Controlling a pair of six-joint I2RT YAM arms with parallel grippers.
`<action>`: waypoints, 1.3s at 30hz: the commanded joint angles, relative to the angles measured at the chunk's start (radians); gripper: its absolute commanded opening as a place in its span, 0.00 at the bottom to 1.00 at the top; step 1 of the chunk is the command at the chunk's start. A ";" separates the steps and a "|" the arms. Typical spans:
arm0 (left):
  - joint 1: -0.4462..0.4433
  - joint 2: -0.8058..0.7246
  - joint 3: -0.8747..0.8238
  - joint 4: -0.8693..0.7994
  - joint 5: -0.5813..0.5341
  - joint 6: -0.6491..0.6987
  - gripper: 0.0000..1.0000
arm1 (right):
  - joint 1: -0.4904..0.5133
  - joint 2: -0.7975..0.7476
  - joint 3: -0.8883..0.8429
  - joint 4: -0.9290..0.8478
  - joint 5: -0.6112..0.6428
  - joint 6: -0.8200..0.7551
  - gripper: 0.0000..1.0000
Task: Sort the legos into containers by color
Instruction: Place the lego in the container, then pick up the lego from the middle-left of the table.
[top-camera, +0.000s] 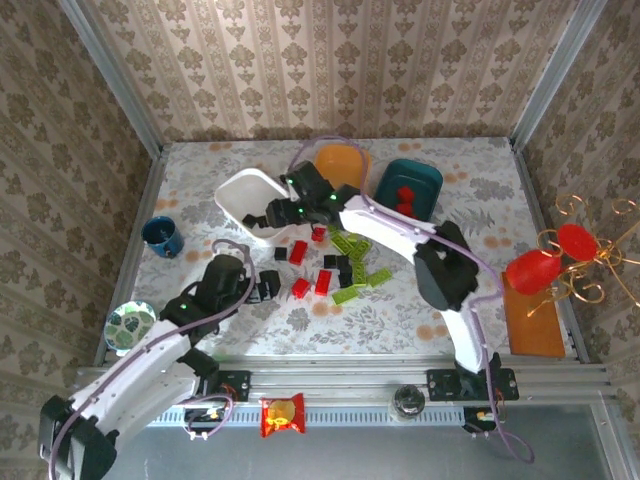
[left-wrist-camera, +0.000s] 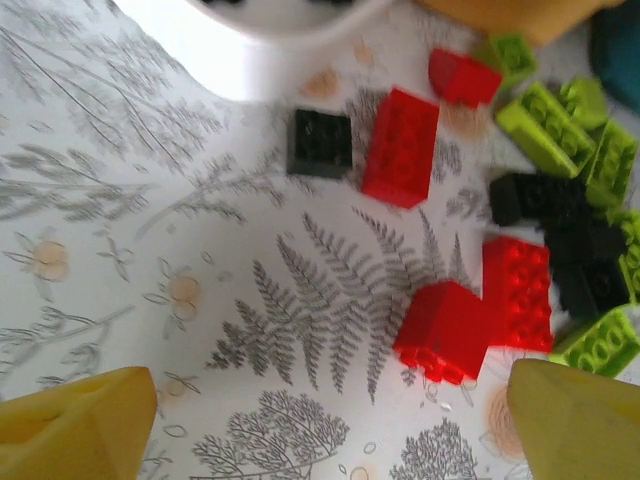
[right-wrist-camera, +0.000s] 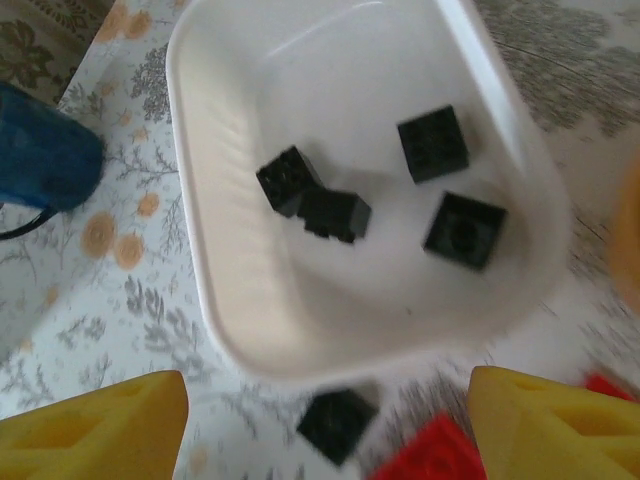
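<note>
R gripper (right-wrist-camera: 330, 430) is being held wide open, empty, over white tray (right-wrist-camera: 212, 260) w/ four black legos (right-wrist-camera: 432, 143) inside. L gripper (left-wrist-camera: 330, 420), also open & empty, is moving over bare cloth left of red bricks (left-wrist-camera: 447, 330); adjacent bricks (left-wrist-camera: 517, 292) risk being shoved during closing.

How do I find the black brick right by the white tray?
Find the shallow white plastic tray. Just past its near rim lies a small square black plastic brick beside a long red brick. Other black bricks sit inside the tray or among green ones.
</note>
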 joint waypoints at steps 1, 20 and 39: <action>-0.032 0.113 0.064 0.056 0.082 0.065 0.88 | 0.000 -0.177 -0.189 0.106 0.069 0.053 0.75; -0.207 0.723 0.316 0.054 -0.041 0.239 0.58 | -0.001 -0.765 -0.857 0.146 0.230 0.180 0.76; -0.212 0.777 0.617 0.156 0.122 0.267 0.32 | 0.000 -1.082 -1.054 0.096 0.546 0.315 0.76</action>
